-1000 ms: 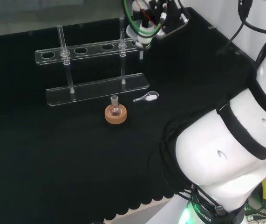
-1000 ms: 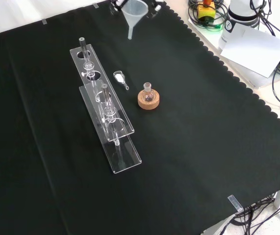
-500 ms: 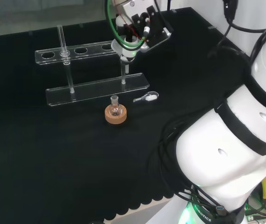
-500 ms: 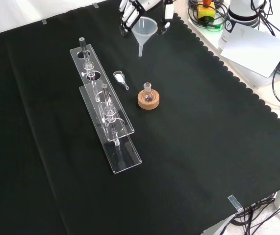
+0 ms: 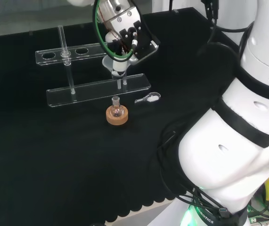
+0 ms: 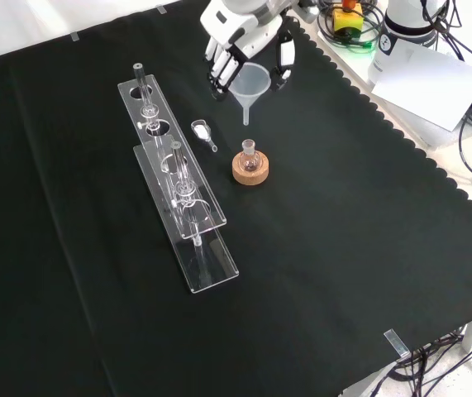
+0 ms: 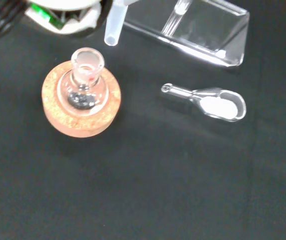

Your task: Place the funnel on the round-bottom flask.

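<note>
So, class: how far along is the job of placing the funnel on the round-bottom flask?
Done: the hand has the funnel picked up, fingers curled round its cone. In hand: the funnel hangs above the cloth, its stem tip near the round-bottom flask on its cork ring. Left: seat the stem in the flask's open neck and release.

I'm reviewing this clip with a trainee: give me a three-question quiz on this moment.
1. True or false: the funnel already sits in the round-bottom flask.
2. What does the flask stand on? A) red ribbed ring B) cork ring C) bare cloth
3. What is the hand holding?

Key: 1 false, its stem tip hangs above and beside the neck; 2 B; 3 the funnel.
</note>
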You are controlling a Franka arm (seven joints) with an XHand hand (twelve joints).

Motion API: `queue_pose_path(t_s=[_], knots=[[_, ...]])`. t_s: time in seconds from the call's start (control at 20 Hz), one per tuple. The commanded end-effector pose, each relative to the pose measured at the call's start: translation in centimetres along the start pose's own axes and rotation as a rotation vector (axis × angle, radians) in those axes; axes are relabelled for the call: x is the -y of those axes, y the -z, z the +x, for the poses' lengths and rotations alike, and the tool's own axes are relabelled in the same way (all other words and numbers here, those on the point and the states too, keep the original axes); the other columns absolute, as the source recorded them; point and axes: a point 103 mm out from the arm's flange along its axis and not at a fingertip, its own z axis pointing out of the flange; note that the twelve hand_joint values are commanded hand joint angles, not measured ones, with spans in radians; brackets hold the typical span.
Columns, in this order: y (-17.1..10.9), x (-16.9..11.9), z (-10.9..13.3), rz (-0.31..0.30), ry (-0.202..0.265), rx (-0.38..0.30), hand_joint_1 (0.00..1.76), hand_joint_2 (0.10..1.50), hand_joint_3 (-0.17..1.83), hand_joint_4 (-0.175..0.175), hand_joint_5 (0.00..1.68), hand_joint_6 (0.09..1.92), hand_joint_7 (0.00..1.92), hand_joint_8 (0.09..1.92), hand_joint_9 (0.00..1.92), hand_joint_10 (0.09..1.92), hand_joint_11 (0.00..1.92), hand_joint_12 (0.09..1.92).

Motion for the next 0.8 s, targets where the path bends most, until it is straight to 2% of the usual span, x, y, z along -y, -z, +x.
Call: queue_pose_path(t_s=[0.05, 0.8], knots=[[-0.7, -0.9, 0.9, 0.005, 0.019, 0.000, 1.01, 0.70, 0.79, -0.006, 0.57, 0.63, 0.63, 0.64, 0.97, 0.42, 0.69, 1.23], [-2.1, -2.8, 1.2, 0.024, 0.036, -0.014, 1.01, 0.70, 0.79, -0.007, 0.57, 0.64, 0.63, 0.64, 0.97, 0.42, 0.69, 1.23]])
